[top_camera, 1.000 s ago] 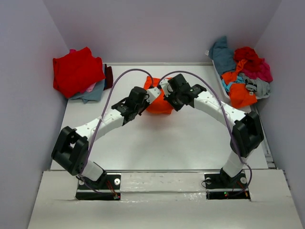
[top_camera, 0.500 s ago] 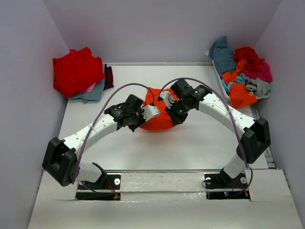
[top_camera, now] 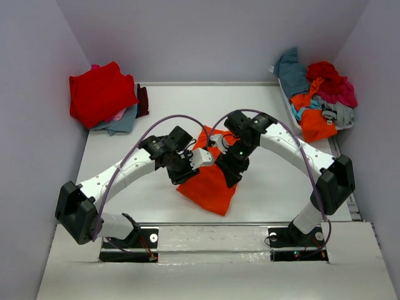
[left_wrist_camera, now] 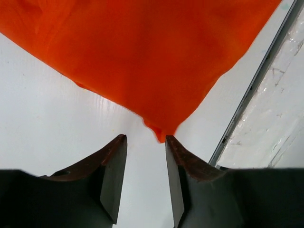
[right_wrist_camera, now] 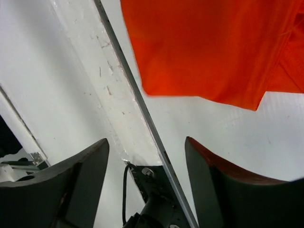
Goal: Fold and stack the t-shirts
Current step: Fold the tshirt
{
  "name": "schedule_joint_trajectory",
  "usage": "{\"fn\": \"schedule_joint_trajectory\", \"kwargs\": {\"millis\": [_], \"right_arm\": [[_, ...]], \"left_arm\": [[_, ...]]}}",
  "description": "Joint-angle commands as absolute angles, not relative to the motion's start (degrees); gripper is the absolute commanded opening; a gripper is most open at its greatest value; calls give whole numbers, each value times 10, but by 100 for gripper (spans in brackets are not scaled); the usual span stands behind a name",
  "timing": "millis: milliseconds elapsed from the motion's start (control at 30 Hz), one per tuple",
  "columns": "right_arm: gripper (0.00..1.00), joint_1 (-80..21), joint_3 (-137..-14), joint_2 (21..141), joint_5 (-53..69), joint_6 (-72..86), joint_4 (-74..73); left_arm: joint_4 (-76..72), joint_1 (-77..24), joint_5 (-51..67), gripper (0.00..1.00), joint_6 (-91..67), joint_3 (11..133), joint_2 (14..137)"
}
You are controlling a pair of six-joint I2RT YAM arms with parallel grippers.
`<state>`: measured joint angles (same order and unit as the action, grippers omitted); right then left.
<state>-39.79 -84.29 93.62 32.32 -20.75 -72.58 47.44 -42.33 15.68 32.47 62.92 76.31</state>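
I am folding the orange t-shirt (top_camera: 209, 186); my left gripper (left_wrist_camera: 145, 138) and right gripper (right_wrist_camera: 146, 141) stand open, empty. Next, I judge: regrip an edge; fold it over.

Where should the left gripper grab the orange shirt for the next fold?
Take the pointed corner of the orange shirt, just ahead of the open left gripper. The cloth is still dropping to the table, so come down from above with one finger on each side of the tip. It looks narrow enough there to fit between them.
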Motion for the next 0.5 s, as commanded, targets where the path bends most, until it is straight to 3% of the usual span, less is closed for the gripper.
{"fn": "schedule_joint_trajectory", "kwargs": {"millis": [0, 467], "right_arm": [[74, -406, -846, 901, 334, -252, -764], [68, -400, -860, 1006, 99, -130, -575]], "left_arm": [[502, -423, 175, 56, 325, 662, 753], [410, -423, 149, 52, 283, 694, 823]]}}
